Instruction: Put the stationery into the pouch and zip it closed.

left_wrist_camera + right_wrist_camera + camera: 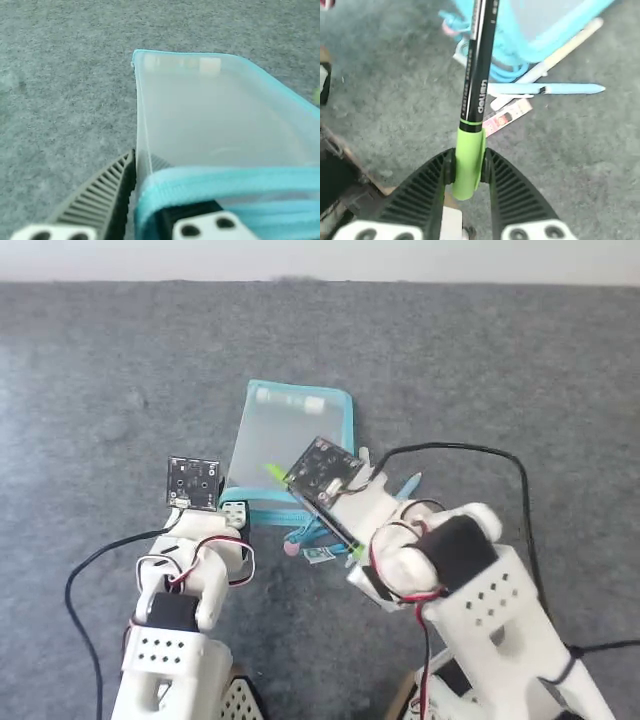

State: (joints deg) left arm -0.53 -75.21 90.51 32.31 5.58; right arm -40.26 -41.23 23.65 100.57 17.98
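Observation:
A translucent pouch [290, 440] with a teal zip edge [225, 180] lies flat mid-table. My left gripper [235, 510] [150, 185] is shut on the pouch's near left corner at the zip edge. My right gripper [350, 545] [468, 160] is shut on the green end of a black pen [477, 75]. The pen points toward the pouch's open near edge, and its green tip [272, 473] lies over the pouch. A light blue pen [545, 89] [410, 483] and a cream pen [565, 47] lie on the mat by the pouch's right corner.
A small printed label [505, 117] [320, 555] and a pink bit [291, 548] lie just in front of the pouch. Grey felt mat [500, 370] covers the table. A black cable [500, 465] loops from the right arm.

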